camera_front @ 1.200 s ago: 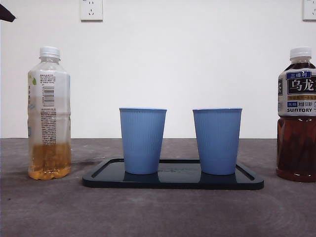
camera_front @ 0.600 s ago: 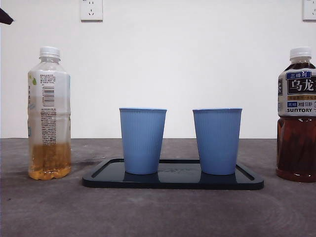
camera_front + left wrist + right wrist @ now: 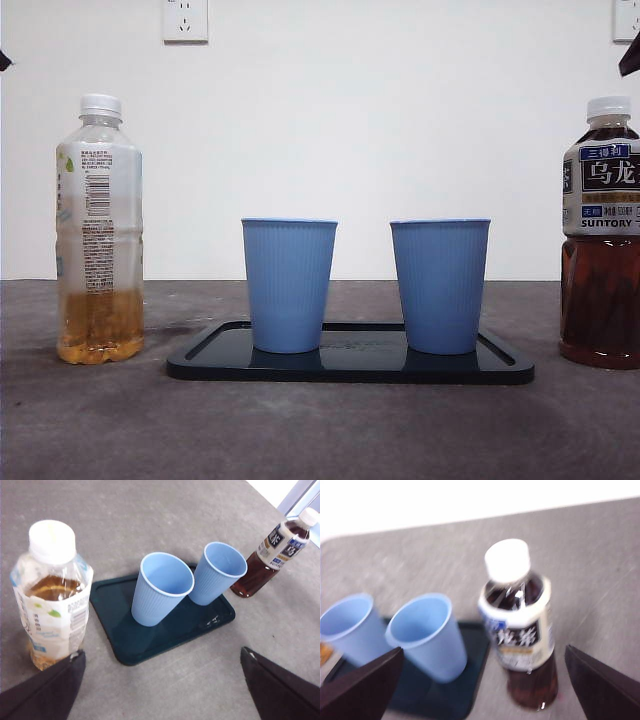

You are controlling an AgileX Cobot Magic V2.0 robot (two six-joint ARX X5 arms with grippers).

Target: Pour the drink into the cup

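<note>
Two empty blue cups (image 3: 289, 285) (image 3: 440, 285) stand upright on a dark tray (image 3: 350, 366). A clear bottle of yellow tea (image 3: 99, 230), white cap on, stands left of the tray. A dark oolong tea bottle (image 3: 600, 240), capped, stands right of it. My left gripper (image 3: 160, 690) is open, high above the table near the yellow bottle (image 3: 52, 590), with both cups (image 3: 162, 587) (image 3: 217, 572) ahead. My right gripper (image 3: 482, 690) is open, above and in front of the dark bottle (image 3: 520, 630), which shows between its jaws. The right wrist view is blurred.
Grey table top (image 3: 320, 430) in front of a white wall with sockets (image 3: 185, 20). Black arm tips show at the top left corner (image 3: 4, 60) and the top right corner (image 3: 630, 55) of the front view.
The black tip at the top left has drawn back almost out of view. A black tip has come in at the top right, above the dark bottle. Bottles and cups have not moved.
</note>
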